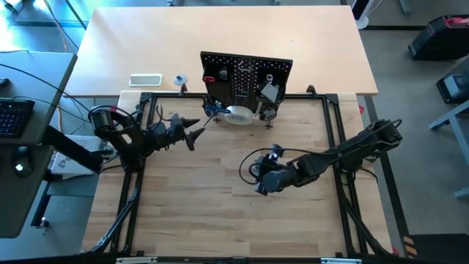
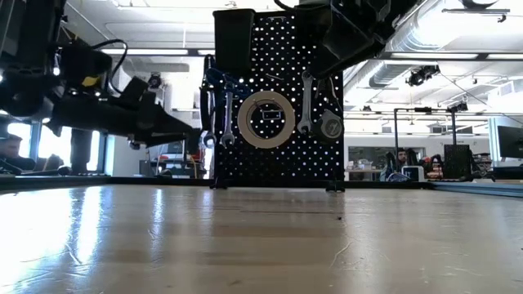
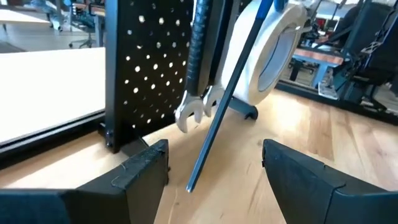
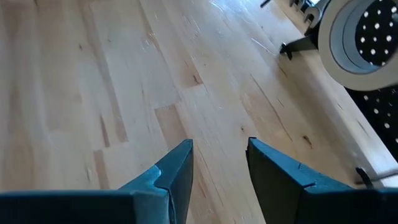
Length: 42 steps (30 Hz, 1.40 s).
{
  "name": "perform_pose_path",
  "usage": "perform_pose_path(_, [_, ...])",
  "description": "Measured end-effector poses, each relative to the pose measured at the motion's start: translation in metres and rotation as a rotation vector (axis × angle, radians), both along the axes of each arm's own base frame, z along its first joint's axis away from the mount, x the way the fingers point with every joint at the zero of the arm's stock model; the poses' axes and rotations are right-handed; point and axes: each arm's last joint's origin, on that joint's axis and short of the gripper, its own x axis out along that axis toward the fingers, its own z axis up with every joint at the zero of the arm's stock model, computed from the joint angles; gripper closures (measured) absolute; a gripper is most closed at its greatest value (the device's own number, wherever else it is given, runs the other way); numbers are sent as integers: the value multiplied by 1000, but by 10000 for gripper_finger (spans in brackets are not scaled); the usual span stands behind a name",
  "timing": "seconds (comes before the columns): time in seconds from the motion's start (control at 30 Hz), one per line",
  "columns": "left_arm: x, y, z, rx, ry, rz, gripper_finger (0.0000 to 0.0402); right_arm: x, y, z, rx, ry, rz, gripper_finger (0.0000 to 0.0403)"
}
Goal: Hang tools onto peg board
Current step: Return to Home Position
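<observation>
Both pairs of jaws are spread and empty, the left gripper (image 1: pixel 199 127) centre-left beside the upper-middle peg board (image 1: pixel 245 72) holding the blue hex key (image 3: pixel 225 102), the right gripper (image 1: pixel 261 188) lower-centre; withdrawing to rest seems all that is left.

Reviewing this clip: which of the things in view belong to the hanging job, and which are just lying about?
Job: peg board; tape roll, silver wrenches and blue hex key hanging on it.
Lying about: white slab and a small object beside it on the far table; keyboard.
</observation>
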Motion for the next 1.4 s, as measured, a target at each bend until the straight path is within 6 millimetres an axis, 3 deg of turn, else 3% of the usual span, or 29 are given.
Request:
perform_pose_path(0.23, [-3,-7,0,-24,-18,-41,151,-7,-3,-6,-9,71,-34,256])
perform_pose_path(0.5, [2,-20,3,4,-30,-123,152,-23,-9,-31,-43,167,-53,256])
perform_pose_path(0.77, [5,-33,17,58,-101,-207,152,-49,-18,-30,-31,71,29,256])
perform_pose_path(1.03, [5,-51,33,183,-128,-297,152,-93,-33,-14,-9,-212,226,256])
perform_pose_path(1.4, [-5,-58,37,246,42,-237,152,-166,-61,-40,25,-473,251,256])
